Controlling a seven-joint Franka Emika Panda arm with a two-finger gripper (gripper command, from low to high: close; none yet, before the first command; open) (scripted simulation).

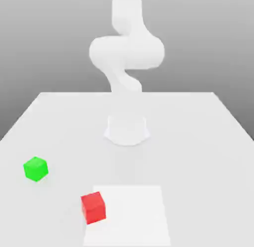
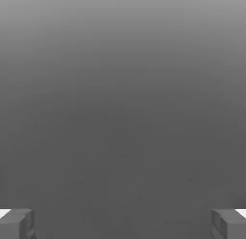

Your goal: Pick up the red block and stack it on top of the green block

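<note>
Red block [image 1: 93, 207] and green block [image 1: 35, 168] apart on table [image 1: 198, 141].

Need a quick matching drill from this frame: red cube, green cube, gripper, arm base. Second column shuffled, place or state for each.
Things:
1. small red cube
2. small green cube
3. two-finger gripper
4. white arm base

Places or states:
A. fingers wide apart, nothing between them
B. on the table, at the exterior view's far left
C. middle of the table, behind both cubes
D. on the table at the near edge, beside a lighter square patch

Pairs: 1-D, 2-B, 3-A, 4-C
</note>
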